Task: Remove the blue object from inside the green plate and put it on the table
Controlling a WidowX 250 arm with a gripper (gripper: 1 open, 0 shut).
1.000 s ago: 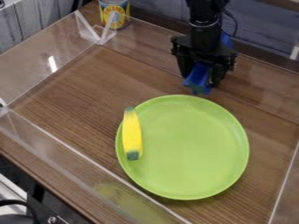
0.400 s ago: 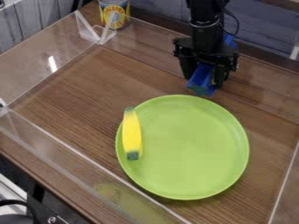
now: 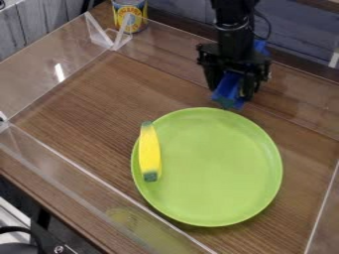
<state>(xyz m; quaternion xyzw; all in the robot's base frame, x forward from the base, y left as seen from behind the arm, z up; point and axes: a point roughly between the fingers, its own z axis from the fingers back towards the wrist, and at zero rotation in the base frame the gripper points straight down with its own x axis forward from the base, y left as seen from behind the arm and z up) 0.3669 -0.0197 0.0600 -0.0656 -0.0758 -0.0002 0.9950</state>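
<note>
A green plate (image 3: pixel 212 169) is lying nearest on the wood-grain table (image 3: pixel 93 99), with a yellow banana (image 3: pixel 150 152) resting on its left rim. Just beyond the plate's far edge, the black gripper (image 3: pixel 235 87) is pointing down, its jaws standing around the blue object (image 3: pixel 233 91), which is touching the table. Farther back, a yellow-and-blue can (image 3: pixel 129 15) is standing; its markings are unreadable.

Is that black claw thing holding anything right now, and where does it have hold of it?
It seems so: the end effector brackets the upper part of the blue object, whose lower end reaches the table beside the green plate. A firm grip cannot be confirmed.
</note>
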